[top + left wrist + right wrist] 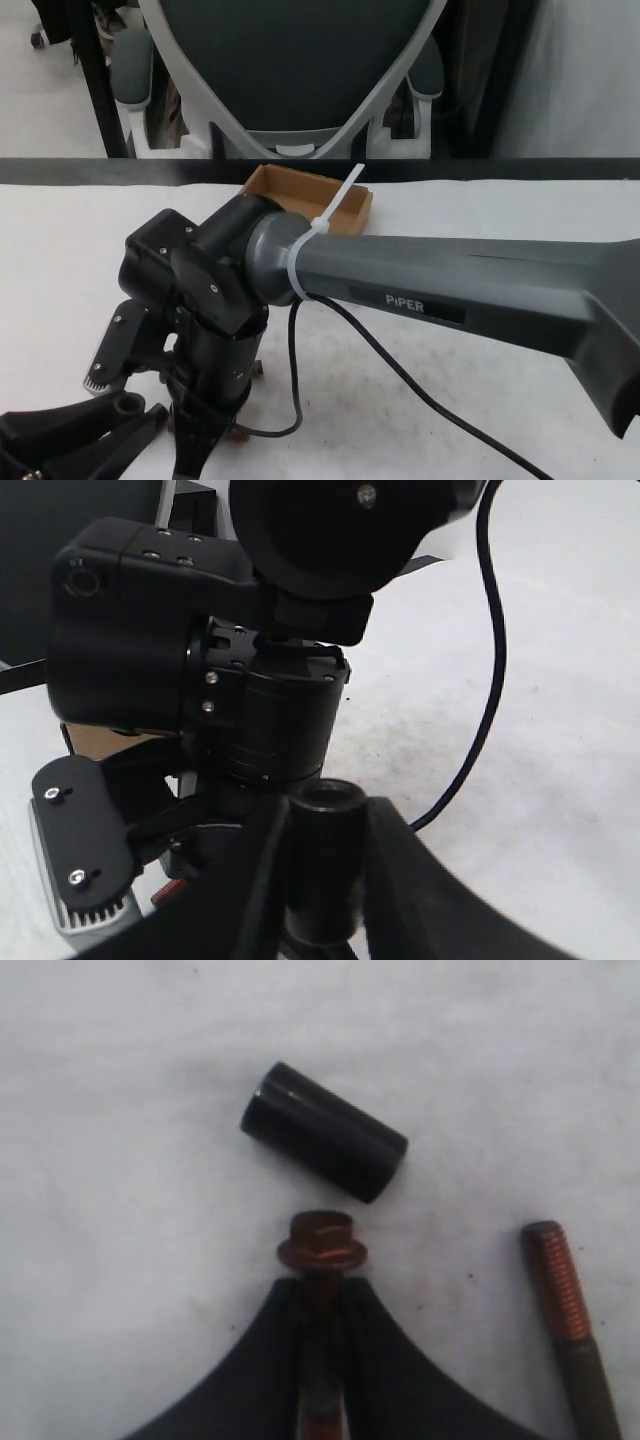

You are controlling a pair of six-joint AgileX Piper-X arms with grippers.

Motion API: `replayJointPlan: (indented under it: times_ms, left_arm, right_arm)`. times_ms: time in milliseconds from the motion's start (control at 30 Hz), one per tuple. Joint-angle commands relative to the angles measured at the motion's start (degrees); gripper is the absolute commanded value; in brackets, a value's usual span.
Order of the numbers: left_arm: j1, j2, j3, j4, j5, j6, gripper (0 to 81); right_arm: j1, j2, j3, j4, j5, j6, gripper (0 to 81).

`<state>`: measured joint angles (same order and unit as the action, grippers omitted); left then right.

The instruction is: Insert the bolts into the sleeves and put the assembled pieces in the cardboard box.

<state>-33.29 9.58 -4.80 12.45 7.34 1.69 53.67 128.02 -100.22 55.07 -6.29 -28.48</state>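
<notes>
Copper-coloured bolts: two counted. Black sleeves: two. One cardboard box (300, 190) is seen at the far edge of the bench (520, 205).
One bolt (322, 1245) is clamped by its shank in the right gripper (322, 1295), head just short of the lying sleeve (325, 1145). The second bolt (560, 1300) is cut off by the frame. The other sleeve (322, 865) is pinched in the left gripper (325, 825), its lower end hidden.

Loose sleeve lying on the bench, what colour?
Glossy black sleeve; right wrist view shows it best.

Sleeve (323, 1146) nr head of bolt (321, 1243); 2nd bolt (562, 1300) beside.
</notes>
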Motion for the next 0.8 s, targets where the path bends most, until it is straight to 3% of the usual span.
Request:
replayJointPlan:
  times_ms: [0, 167, 300, 467, 767]
  left_arm:
    - [0.07, -0.60, -0.15, -0.72, 0.05, -0.41, 0.8]
    - [0.07, -0.60, 0.08, -0.72, 0.03, 1.20, 0.8]
    - [0.07, -0.60, 2.14, -2.82, 1.40, 1.30, 0.8]
    - [0.07, -0.60, 4.80, -9.01, 4.67, 1.96, 0.8]
    - [0.07, -0.60, 4.80, -12.45, 8.81, 4.44, 0.8]
  right_arm:
    - [-0.04, 1.01, 0.04, 0.07, -0.47, 0.03, 0.2]
    - [-0.04, -0.30, 0.04, -2.33, -0.95, 1.66, 0.2]
    - [-0.04, -2.91, 0.04, -3.43, -7.40, 1.64, 0.2]
    - [-0.35, -6.37, 1.02, -3.91, -7.42, 1.90, 0.2]
    - [-2.97, -18.41, 16.55, -14.42, -6.59, 5.32, 0.2]
